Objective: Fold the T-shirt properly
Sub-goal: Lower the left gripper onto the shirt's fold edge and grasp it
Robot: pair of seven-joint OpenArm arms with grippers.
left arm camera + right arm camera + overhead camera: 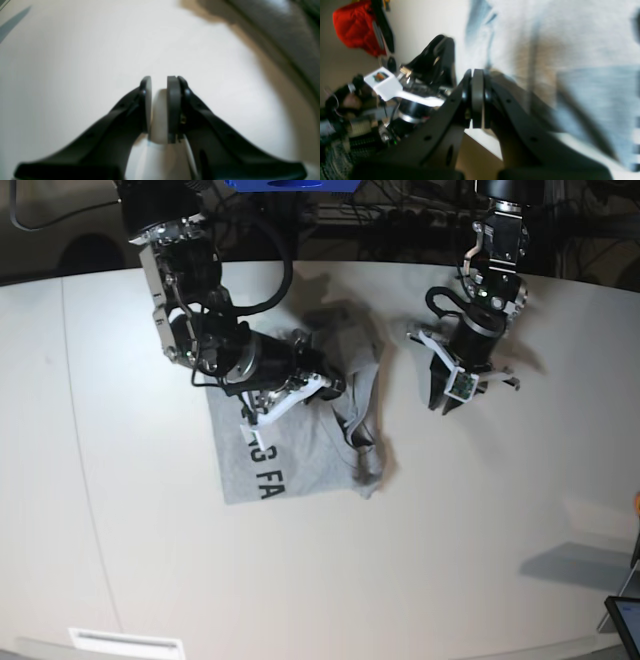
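Fold in progress. The T-shirt (300, 455) lies partly folded at table (480, 520) centre, right side bunched, lettering at its near left. Right claw (330, 385) is pressed together over the shirt's far part, nothing visibly pinched. Left claw (159, 105) hangs over bare table to the right, slightly apart, empty.

Next move, in my judgement: flatten the bunched side. Only the base view shows the lettering; the right wrist view confirms closed pads (477, 97).

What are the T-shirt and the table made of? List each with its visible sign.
T-shirt: soft knit fabric, probably cotton; heathered grey, bunched into limp wrinkles, printed black letters.
Table: hard, smooth white board, perhaps laminate; flat, matte, even surface with soft shadows.
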